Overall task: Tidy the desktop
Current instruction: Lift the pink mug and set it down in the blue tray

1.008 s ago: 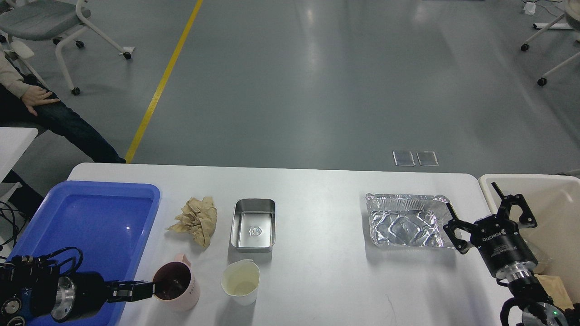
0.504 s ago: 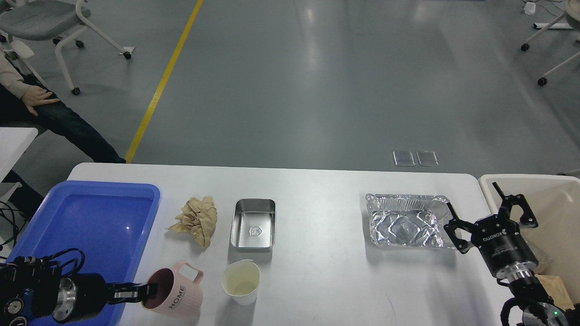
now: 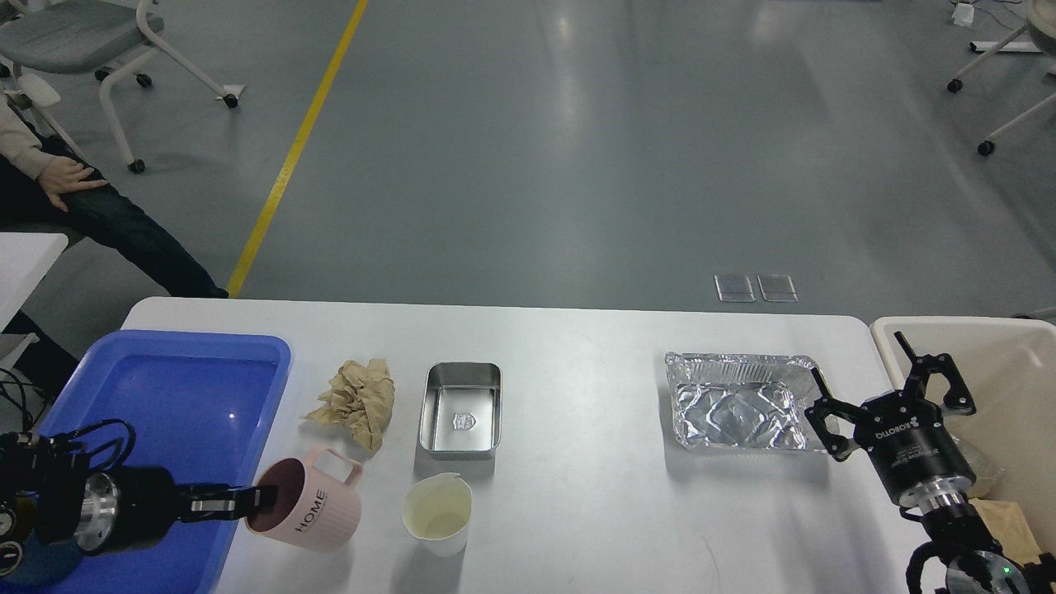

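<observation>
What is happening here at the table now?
The left gripper holds a pink mug by its rim, tilted, at the edge of the blue tray. The right gripper hangs open between the foil tray and the cream bin. Crumpled paper, a steel box and a pale cup wait on the desktop.

A tilted pink mug (image 3: 307,510) is gripped at its rim by the left gripper (image 3: 257,499) at the blue tray (image 3: 165,396) edge on the desktop (image 3: 577,511); the right gripper (image 3: 887,392) is held spread beside the foil tray (image 3: 738,408).
</observation>
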Robot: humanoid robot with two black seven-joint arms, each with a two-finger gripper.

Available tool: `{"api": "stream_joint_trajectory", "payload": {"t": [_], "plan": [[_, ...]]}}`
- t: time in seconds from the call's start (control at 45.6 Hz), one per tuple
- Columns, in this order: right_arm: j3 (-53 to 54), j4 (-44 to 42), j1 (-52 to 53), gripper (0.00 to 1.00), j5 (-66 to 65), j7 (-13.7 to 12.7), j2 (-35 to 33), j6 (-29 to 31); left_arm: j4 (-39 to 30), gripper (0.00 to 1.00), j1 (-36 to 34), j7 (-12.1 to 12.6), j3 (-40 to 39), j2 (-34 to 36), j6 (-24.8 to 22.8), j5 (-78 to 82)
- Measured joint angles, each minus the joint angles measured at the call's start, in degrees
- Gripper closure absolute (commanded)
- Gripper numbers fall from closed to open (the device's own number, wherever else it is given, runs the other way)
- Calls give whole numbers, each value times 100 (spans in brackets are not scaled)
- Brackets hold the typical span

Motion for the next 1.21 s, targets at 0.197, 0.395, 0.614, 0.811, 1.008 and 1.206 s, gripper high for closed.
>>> {"api": "stream_joint_trajectory", "payload": {"t": [0.197,0.395,0.614,0.811,1.008,1.206], "plan": [[-8,17,12,0,0,0,6,-12,-380,100,-22,-101,-381,920,-49,-332],[-10,22,5,0,0,0,35,-30,-759,100,-17,-251,-580,1865,22,-544],[17,27,7,0,0,0,-91,-30,-814,100,-28,-537,-712,2663,-1,-713],[13,5,63,0,0,-8,-122,-30,-722,100,23,-654,-540,2888,-12,-754],[-27,2,108,0,1,-9,-66,-38,-397,99,78,-612,71,2544,267,-678],[-44,8,103,0,-2,-9,-22,-47,-37,99,85,-549,584,2247,497,-642]]}}
